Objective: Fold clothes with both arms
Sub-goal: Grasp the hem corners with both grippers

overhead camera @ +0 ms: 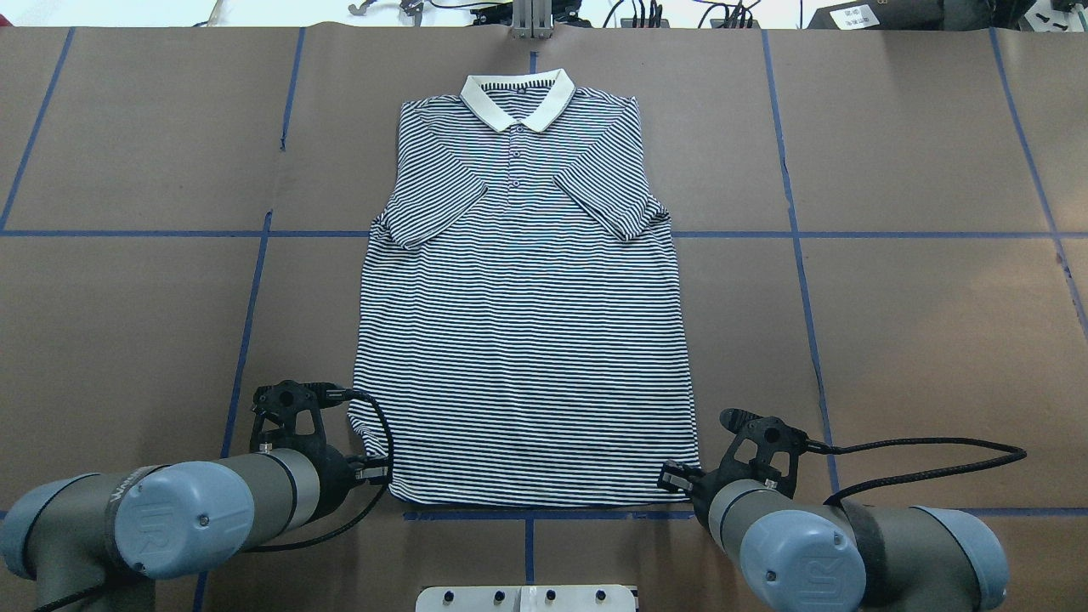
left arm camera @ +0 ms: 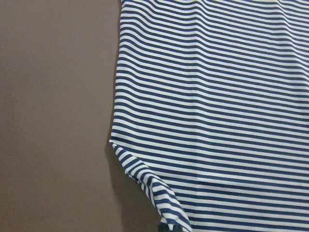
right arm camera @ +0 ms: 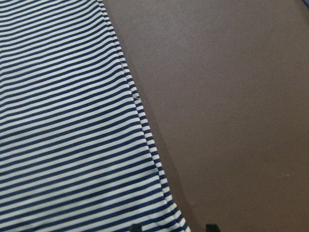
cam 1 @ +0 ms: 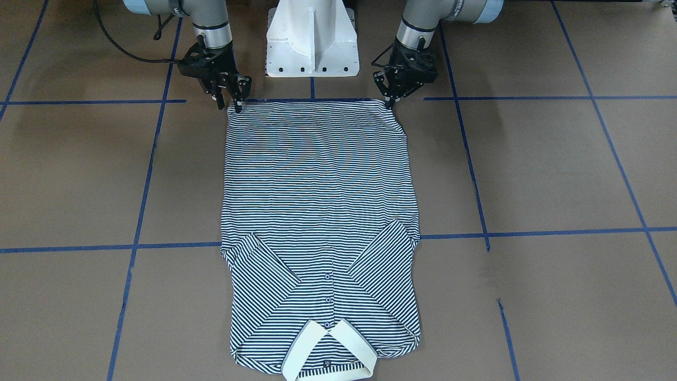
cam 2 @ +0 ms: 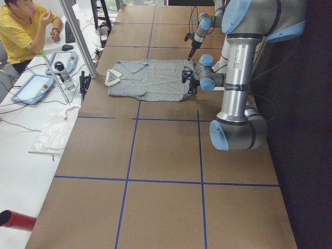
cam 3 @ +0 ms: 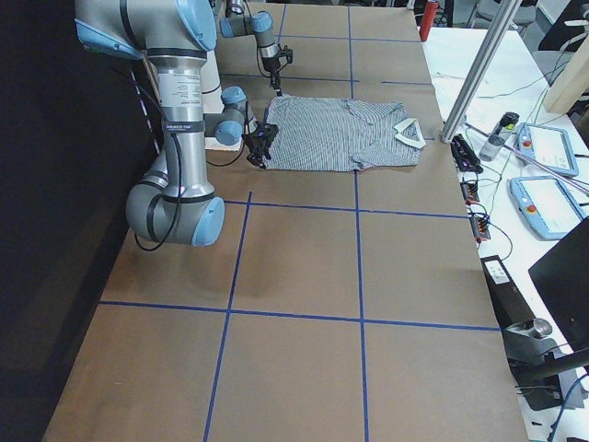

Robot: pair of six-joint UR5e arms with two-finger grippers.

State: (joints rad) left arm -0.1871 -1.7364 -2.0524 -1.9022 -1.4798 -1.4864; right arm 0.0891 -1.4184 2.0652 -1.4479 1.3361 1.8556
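The striped polo shirt lies flat and face up on the brown table, sleeves folded in over the chest, cream collar on the side away from me. It also shows in the overhead view. My left gripper is down at the hem's left corner. In the left wrist view that corner is bunched and lifted, so the gripper looks shut on it. My right gripper is open at the hem's right corner. Its fingertips straddle the shirt's edge.
The white pedestal stands between the arms just behind the hem. Blue tape lines grid the brown table. In the exterior left view an operator sits at a side bench beyond a metal post.
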